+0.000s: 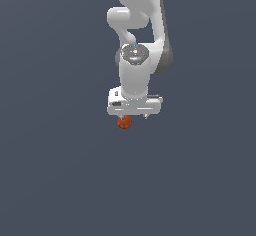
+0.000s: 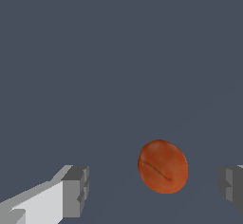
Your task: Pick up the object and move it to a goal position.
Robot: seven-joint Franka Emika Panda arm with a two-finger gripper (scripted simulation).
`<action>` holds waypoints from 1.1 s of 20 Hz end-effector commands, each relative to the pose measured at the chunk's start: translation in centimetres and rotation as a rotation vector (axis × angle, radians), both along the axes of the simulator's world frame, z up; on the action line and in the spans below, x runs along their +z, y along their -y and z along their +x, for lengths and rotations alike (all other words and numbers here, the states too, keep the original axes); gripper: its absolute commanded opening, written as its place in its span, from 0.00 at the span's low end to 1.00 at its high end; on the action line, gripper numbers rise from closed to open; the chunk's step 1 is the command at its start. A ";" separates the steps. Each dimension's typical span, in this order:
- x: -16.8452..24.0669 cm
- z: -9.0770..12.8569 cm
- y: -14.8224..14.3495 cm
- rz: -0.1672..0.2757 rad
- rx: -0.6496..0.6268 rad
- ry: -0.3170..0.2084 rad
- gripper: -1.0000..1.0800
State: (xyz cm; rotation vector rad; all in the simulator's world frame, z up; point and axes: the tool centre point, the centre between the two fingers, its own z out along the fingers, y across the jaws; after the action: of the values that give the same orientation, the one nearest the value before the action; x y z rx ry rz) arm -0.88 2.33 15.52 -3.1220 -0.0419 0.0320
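Note:
The object is a small orange-red ball (image 1: 124, 122) lying on the dark grey floor, just below the white gripper's body in the exterior view. In the wrist view the ball (image 2: 163, 166) sits between the two grey fingertips, closer to one of them, with clear gaps on both sides. My gripper (image 2: 152, 190) is open above the ball and does not touch it. In the exterior view the gripper (image 1: 134, 116) hangs straight down over the ball, and its fingers are mostly hidden by the hand.
The white arm (image 1: 137, 40) rises above the gripper toward the exterior view's top. A plain dark grey floor (image 1: 60, 170) surrounds the ball on all sides.

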 end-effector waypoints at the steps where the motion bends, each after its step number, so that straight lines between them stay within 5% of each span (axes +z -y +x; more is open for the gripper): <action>1: 0.0 0.0 0.0 0.000 0.000 0.000 0.96; 9: 1.5 1.0 3.5 -0.022 -0.037 0.024 0.96; 22: 0.2 0.1 3.5 -0.021 -0.078 0.023 0.96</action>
State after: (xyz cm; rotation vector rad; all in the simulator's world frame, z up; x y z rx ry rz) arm -0.48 -1.19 16.13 -3.1430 0.0615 -0.0063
